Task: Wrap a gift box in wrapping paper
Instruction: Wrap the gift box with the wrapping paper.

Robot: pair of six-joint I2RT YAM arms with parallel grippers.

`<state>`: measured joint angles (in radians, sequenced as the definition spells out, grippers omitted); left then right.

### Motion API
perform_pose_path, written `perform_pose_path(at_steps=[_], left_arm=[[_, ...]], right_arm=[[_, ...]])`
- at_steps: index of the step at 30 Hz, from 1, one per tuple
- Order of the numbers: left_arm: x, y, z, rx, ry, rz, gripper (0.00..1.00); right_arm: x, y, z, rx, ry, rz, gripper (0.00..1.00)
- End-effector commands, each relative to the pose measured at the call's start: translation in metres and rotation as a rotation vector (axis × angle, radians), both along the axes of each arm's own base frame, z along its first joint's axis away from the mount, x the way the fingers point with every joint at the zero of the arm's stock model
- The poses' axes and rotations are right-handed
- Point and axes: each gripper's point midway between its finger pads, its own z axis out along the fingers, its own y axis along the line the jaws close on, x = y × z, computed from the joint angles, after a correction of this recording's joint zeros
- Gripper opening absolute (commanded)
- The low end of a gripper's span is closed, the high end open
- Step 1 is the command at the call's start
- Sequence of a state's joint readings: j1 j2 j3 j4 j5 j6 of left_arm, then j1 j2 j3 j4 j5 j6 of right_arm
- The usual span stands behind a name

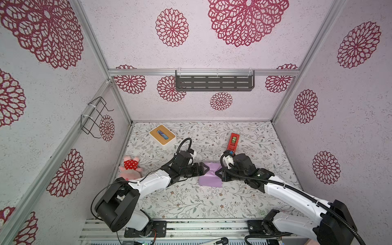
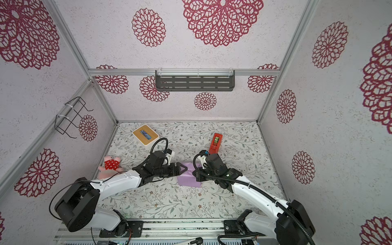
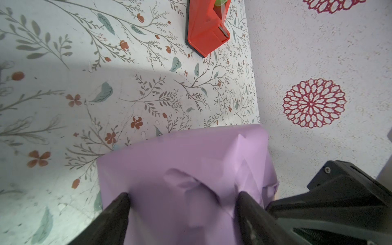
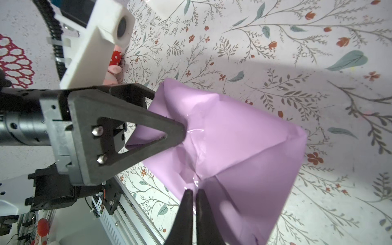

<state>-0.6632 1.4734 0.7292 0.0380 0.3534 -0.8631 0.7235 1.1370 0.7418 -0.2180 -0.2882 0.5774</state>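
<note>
The wrapping paper (image 1: 210, 179) (image 2: 188, 179), lilac side out, is folded into a parcel at the middle of the table. The gift box is hidden under it. My left gripper (image 1: 205, 168) (image 3: 183, 194) is open wide. Both its fingertips rest against the paper on the parcel's left end, and paper shows on either side of them. From the right wrist view, one of its fingers (image 4: 148, 127) lies over the creased paper (image 4: 244, 137). My right gripper (image 1: 217, 172) (image 4: 194, 191) is shut, with its tips touching the parcel's right end beside a shiny strip of clear tape.
A red tape dispenser (image 1: 233, 141) (image 3: 206, 27) stands just behind the right arm. A white box with a wooden top (image 1: 162, 134) sits at the back left. A pink plush toy (image 1: 131, 167) lies by the left wall. A dark shelf (image 1: 214, 81) hangs on the back wall.
</note>
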Motion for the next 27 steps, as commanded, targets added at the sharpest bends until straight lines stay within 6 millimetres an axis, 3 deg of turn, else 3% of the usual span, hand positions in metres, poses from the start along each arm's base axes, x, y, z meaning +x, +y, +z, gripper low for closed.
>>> perform_pose_path(at_steps=[1,6,12,19,22,27], left_arm=[[-0.029,0.032,-0.063,0.214,0.168,0.014,0.81],[-0.029,0.032,-0.063,0.214,0.165,0.015,0.81],[-0.029,0.032,-0.062,0.214,0.164,0.012,0.81],[-0.028,0.031,-0.059,0.212,0.156,0.011,0.81],[-0.027,0.03,-0.056,0.208,0.153,0.011,0.82],[-0.019,0.024,-0.038,0.185,0.121,0.007,0.85]], right_arm=[[0.0,-0.001,0.02,-0.001,-0.031,-0.001,0.1],[0.005,0.008,0.034,0.019,-0.062,0.019,0.1],[0.006,0.01,0.008,-0.029,-0.023,0.025,0.1],[-0.004,0.008,-0.01,-0.034,0.028,0.041,0.09],[-0.009,0.003,0.0,-0.04,0.013,0.055,0.09],[-0.007,-0.005,0.034,-0.039,-0.079,0.059,0.11]])
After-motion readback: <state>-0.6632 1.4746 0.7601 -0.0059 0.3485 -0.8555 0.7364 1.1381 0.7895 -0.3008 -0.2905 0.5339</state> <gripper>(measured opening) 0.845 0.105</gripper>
